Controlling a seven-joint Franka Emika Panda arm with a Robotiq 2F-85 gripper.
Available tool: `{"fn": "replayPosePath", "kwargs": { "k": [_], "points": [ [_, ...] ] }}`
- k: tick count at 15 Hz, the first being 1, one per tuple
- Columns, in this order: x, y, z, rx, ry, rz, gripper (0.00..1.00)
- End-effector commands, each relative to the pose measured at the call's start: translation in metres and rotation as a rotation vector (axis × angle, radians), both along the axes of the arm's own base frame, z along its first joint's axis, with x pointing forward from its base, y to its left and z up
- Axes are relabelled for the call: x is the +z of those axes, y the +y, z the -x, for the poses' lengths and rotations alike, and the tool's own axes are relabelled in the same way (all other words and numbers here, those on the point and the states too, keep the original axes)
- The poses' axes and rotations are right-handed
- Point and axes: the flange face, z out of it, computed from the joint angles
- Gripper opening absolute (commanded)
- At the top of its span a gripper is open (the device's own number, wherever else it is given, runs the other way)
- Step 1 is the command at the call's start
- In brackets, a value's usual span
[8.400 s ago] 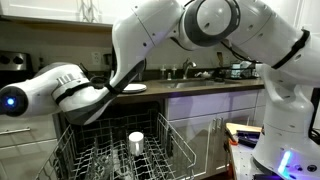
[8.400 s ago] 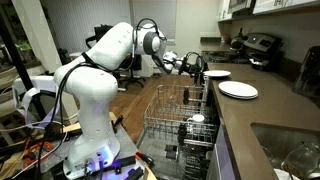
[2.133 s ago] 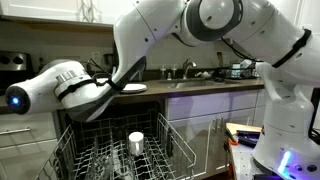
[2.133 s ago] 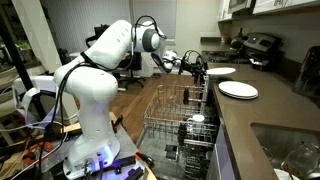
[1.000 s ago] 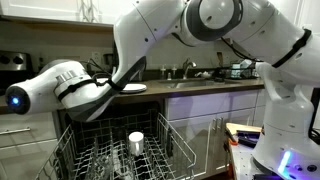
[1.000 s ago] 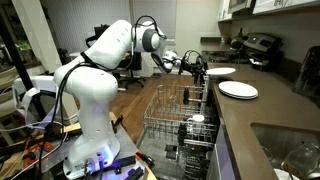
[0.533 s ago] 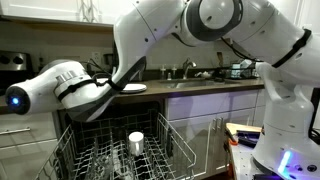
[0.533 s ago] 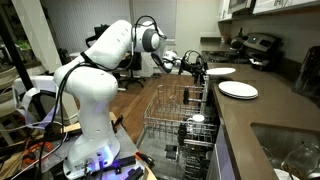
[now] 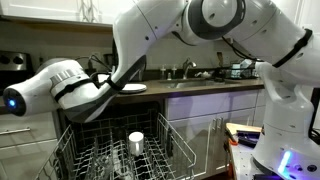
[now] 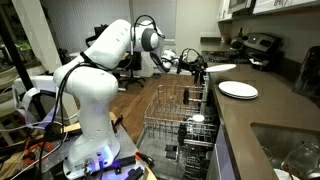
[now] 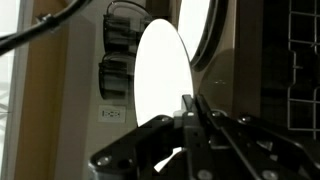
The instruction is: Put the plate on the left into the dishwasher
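The plate (image 10: 222, 69) is a plain white dinner plate at the far end of the counter. It fills the middle of the wrist view (image 11: 160, 70). My gripper (image 10: 198, 68) is shut on its near rim, with the fingers (image 11: 190, 108) pinched together over the edge. The plate looks tilted, its gripped side a little off the counter. In an exterior view my own arm hides it. The dishwasher (image 10: 178, 120) stands open below the counter with its grey wire rack (image 9: 100, 152) pulled out. A white cup (image 9: 136, 142) stands in the rack.
A second white plate (image 10: 238, 90) lies nearer on the dark counter and also shows in the other views (image 9: 133, 88) (image 11: 195, 25). A sink (image 10: 290, 145) is at the near end. A stove (image 10: 255, 45) stands beyond the plates. White cabinet drawers (image 9: 215, 130) flank the dishwasher.
The plate has risen slightly at the gripped edge over the last two seconds, and the arm has shifted a little with it. The gripper stays shut.
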Motion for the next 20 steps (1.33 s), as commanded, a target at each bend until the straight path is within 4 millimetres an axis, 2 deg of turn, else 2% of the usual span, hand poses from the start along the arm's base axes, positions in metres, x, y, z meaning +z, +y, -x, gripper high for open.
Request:
{"fn": "replayPosePath", "kwargs": {
  "k": [1, 5, 12, 16, 20],
  "points": [
    [0.027, 0.008, 0.022, -0.024, -0.057, 0.059, 0.05],
    [0.041, 0.025, 0.045, -0.007, -0.079, 0.047, 0.05],
    [0.072, 0.05, 0.091, 0.052, -0.155, -0.071, 0.05],
    [0.087, 0.06, 0.115, 0.085, -0.166, -0.133, 0.05],
    [0.097, 0.062, 0.129, 0.13, -0.155, -0.243, 0.05]
  ]
}}
